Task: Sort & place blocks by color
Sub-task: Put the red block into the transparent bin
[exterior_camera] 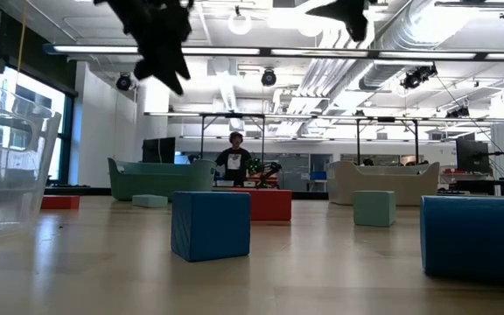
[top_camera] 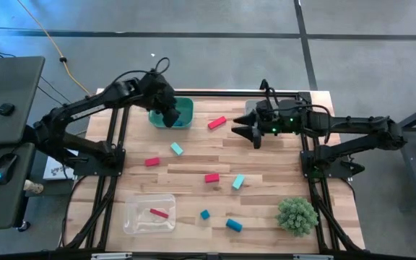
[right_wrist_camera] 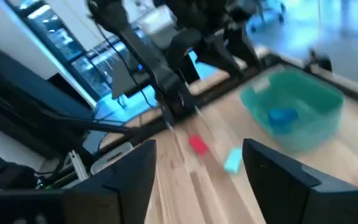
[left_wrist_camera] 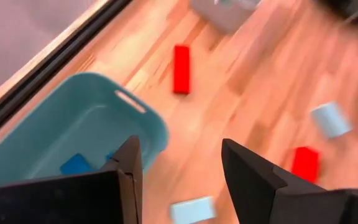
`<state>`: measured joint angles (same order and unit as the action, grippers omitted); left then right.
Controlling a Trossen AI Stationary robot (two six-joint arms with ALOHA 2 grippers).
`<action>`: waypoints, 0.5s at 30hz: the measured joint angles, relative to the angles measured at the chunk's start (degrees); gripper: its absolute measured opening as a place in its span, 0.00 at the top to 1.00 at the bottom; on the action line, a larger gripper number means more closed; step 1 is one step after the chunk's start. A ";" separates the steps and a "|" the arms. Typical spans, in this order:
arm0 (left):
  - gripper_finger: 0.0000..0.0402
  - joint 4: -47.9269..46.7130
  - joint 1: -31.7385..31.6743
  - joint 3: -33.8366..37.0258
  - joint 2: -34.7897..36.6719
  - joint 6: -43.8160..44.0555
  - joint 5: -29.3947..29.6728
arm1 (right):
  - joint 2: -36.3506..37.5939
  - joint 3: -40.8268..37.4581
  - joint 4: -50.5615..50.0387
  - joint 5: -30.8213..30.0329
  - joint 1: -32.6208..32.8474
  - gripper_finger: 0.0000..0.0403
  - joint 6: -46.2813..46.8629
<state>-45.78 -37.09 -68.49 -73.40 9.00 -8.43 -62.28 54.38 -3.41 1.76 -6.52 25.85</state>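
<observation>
With both jaws apart and empty, the left gripper (top_camera: 170, 118) over the teal bin (top_camera: 184, 106) should straighten and move over before dropping onto the nearest teal block (top_camera: 177, 149).

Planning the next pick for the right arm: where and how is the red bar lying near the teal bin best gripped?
Grip the red rectangular bar at its middle, across its narrow width, coming straight down from above. It lies flat and skewed on the bare wooden table, clear of the teal plastic bin, so the wrist probably needs turning to square the fingers with its long sides.
</observation>
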 joint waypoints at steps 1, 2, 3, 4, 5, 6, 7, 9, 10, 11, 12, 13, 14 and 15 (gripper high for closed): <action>0.66 0.07 0.68 -0.01 1.36 1.69 0.01 | -0.53 0.03 2.69 0.02 0.00 0.41 -1.39; 0.66 0.08 1.33 -0.02 2.60 3.22 0.01 | -0.88 0.09 4.59 0.06 -0.02 0.41 -2.84; 0.66 0.02 1.89 -0.02 3.88 4.74 -0.01 | -1.15 0.08 5.26 0.07 -0.02 0.41 -4.32; 0.66 0.07 2.57 -0.02 5.08 6.12 -0.03 | -1.69 0.07 6.83 0.09 -0.02 0.40 -6.18; 0.66 0.10 3.26 -0.02 6.29 7.48 -0.03 | -2.19 0.07 8.28 0.19 -0.02 0.40 -8.17; 0.66 0.06 3.83 -0.02 7.43 8.90 -0.07 | -2.61 0.07 8.61 0.21 -0.03 0.40 -10.23; 0.66 0.07 4.42 -0.02 8.41 10.16 -0.11 | -3.12 0.07 8.90 0.23 -0.04 0.40 -11.88; 0.66 0.07 5.63 -0.02 10.36 12.91 -0.09 | -4.52 0.07 10.58 0.57 -0.04 0.40 -14.29; 0.66 0.07 6.20 -0.02 11.24 14.09 0.00 | -5.02 0.06 10.37 1.15 -0.04 0.40 -14.82; 0.66 0.09 6.84 -0.02 12.03 15.14 0.10 | -5.84 0.01 10.36 1.88 -0.04 0.40 -15.48; 0.66 0.08 7.42 -0.02 12.73 16.17 0.09 | -6.73 0.05 10.94 2.55 -0.04 0.40 -15.82; 0.66 0.07 8.03 -0.02 13.36 17.00 0.11 | -7.44 0.05 10.16 3.25 -0.04 0.40 -15.83; 0.66 0.07 8.69 -0.02 13.87 17.80 0.12 | -8.35 -0.01 9.63 3.64 -0.04 0.40 -15.78; 0.66 0.02 9.36 -0.02 14.28 18.64 0.17 | -9.45 -0.01 9.98 4.32 0.04 0.40 -15.71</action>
<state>-45.76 -27.72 -68.51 -59.12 27.64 -8.26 -71.73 54.37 6.57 6.08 -6.49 10.14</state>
